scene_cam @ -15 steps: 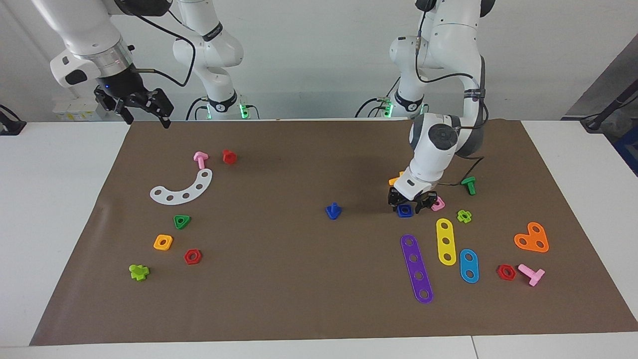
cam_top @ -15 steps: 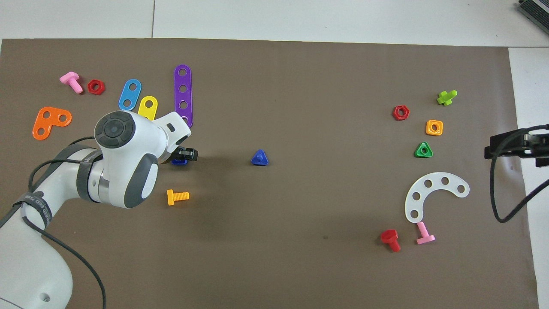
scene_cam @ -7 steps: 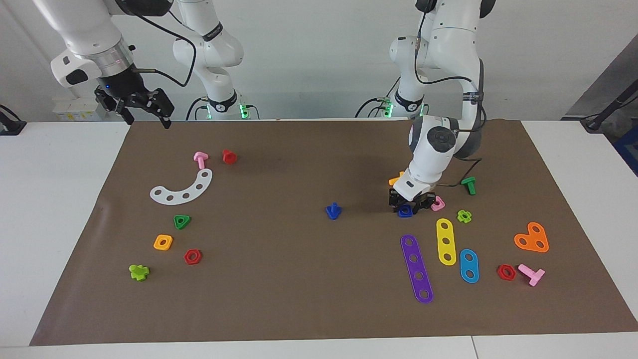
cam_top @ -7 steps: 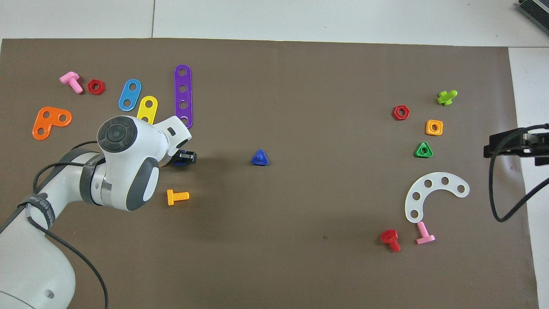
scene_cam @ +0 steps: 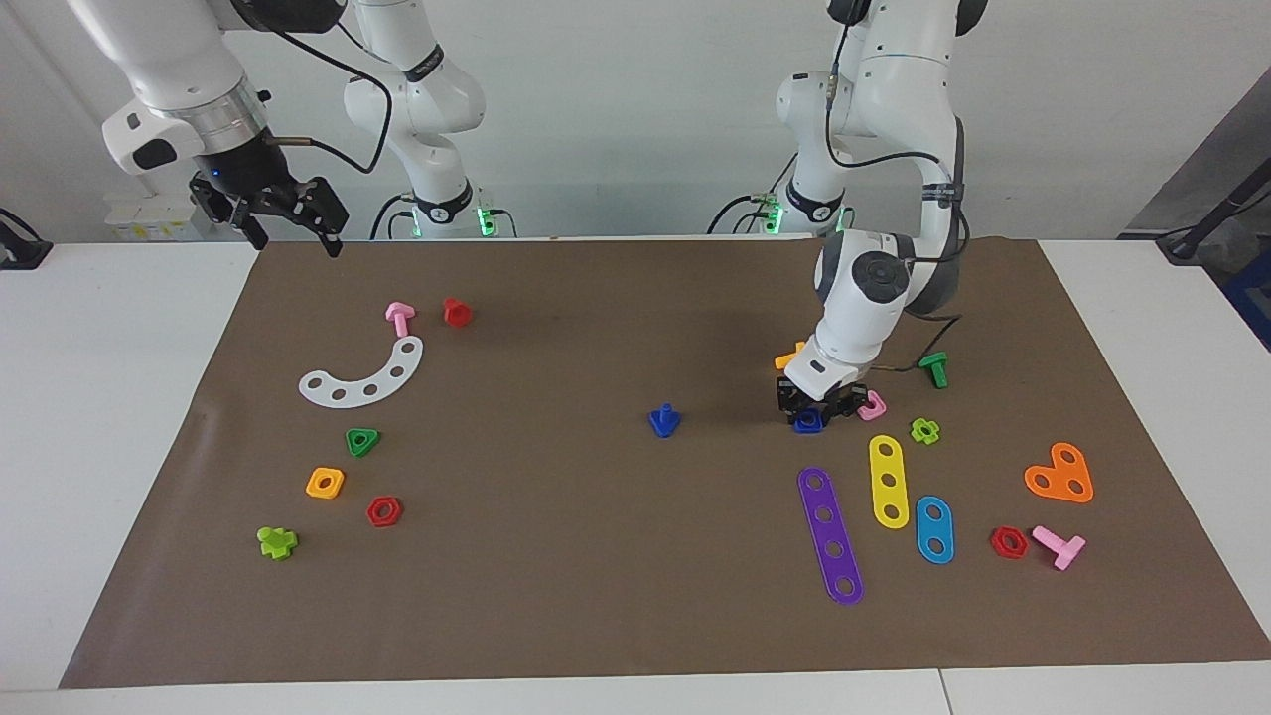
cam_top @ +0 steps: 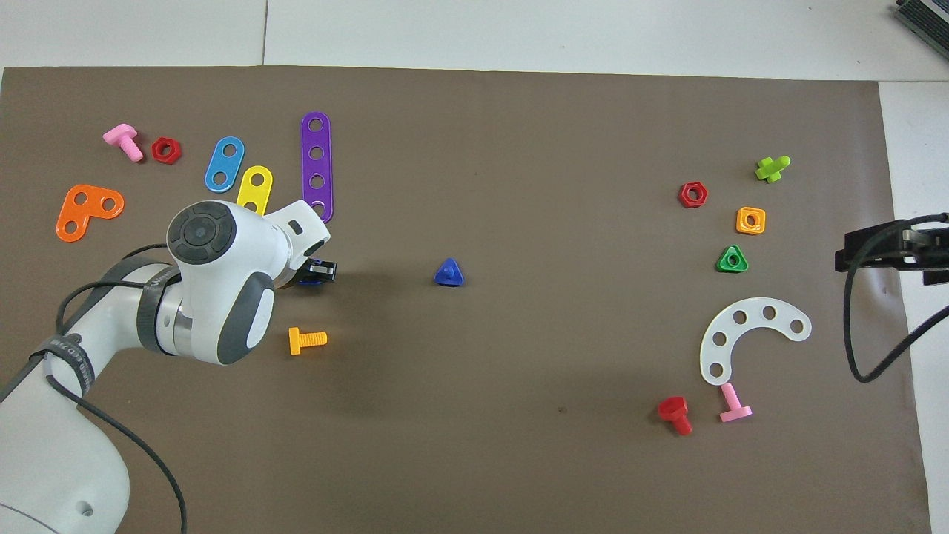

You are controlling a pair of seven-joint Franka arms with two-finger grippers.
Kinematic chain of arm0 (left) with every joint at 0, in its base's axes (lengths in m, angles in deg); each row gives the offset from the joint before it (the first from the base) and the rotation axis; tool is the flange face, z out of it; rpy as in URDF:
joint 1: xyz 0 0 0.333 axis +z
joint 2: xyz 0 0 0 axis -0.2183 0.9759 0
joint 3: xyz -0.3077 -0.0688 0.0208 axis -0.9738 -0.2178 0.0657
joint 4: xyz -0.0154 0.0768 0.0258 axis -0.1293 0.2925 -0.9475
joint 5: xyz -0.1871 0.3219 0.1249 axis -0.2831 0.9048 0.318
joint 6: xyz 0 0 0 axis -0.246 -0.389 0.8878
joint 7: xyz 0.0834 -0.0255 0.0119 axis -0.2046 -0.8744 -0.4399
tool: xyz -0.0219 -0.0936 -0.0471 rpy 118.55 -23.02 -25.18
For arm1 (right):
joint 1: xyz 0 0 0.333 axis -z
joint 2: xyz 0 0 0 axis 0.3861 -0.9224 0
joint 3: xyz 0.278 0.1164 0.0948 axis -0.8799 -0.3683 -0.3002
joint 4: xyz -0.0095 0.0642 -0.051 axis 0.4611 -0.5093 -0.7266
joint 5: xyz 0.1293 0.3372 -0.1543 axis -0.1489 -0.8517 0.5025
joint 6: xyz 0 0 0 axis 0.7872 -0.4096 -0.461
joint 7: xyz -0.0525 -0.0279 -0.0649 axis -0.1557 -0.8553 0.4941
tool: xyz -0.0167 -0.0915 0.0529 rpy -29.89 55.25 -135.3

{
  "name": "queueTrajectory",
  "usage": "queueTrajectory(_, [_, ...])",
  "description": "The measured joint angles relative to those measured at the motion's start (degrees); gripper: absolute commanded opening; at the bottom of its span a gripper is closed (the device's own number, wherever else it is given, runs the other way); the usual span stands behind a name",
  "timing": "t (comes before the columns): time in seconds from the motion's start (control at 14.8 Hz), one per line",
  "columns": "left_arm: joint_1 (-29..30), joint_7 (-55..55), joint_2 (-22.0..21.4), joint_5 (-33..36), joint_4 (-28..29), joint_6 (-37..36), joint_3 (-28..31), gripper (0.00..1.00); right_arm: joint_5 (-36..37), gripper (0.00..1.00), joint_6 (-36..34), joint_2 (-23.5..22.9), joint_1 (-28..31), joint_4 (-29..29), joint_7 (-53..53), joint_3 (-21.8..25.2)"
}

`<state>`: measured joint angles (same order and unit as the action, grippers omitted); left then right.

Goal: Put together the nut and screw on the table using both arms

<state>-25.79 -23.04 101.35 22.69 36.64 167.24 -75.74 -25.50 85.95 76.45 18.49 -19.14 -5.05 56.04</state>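
The dark blue square nut point(scene_cam: 807, 425) point(cam_top: 307, 281) lies on the brown sheet of the table point(scene_cam: 556, 556) toward the left arm's end. My left gripper point(scene_cam: 812, 412) point(cam_top: 317, 272) is down at the sheet and closing on it, and the wrist hides most of the nut from above. The dark blue screw point(scene_cam: 664, 420) point(cam_top: 448, 273) rests on its triangular head, shaft up, near the sheet's middle, apart from the nut. My right gripper point(scene_cam: 288, 226) point(cam_top: 890, 251) waits open in the air over the sheet's edge at the right arm's end.
A pink square nut point(scene_cam: 873, 405) and an orange bolt point(cam_top: 306, 340) lie close to the left gripper. Purple point(scene_cam: 830, 534), yellow point(scene_cam: 888, 481) and blue point(scene_cam: 934, 529) strips lie farther from the robots. A white curved strip point(scene_cam: 364, 375) and small nuts sit toward the right arm's end.
The left gripper's fingers are closing in on the blue nut, which sat between them while they were wider open. The right arm has not moved.
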Motion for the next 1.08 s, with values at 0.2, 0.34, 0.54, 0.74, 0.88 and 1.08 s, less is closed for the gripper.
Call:
queueTrajectory(0.2, [0.0, 0.0, 0.0, 0.0, 0.0, 0.0, 0.0, 0.28, 0.0, 1.0, 0.1, 0.0, -0.6, 0.0, 0.0, 1.5])
queueTrajectory(0.34, [0.0, 0.0, 0.0, 0.0, 0.0, 0.0, 0.0, 0.22, 0.0, 1.0, 0.1, -0.2, -0.6, -0.1, 0.0, 1.5])
queueTrajectory(0.54, [0.0, 0.0, 0.0, 0.0, -0.9, -0.1, -0.2, 0.13, 0.0, 1.0, 0.2, -0.6, -0.7, -0.1, 0.0, 1.4])
queueTrajectory(0.74, [-0.3, -0.4, 0.3, 0.0, -4.7, -3.7, -0.3, 0.13, 0.0, 1.0, 0.2, -0.7, -0.7, -0.1, 0.0, 1.1])
queueTrajectory(0.88, [-1.5, -2.6, 0.7, 0.0, -7.8, -6.4, -0.4, 0.13, 0.0, 1.0, 0.2, -0.7, -0.3, -0.1, 0.0, 0.5])
queueTrajectory(1.08, [-4.6, -6.2, 1.6, 0.0, -11.3, -9.7, -0.4, 0.12, 0.0, 1.0, 0.2, -0.7, 0.3, -0.2, 0.0, -0.8])
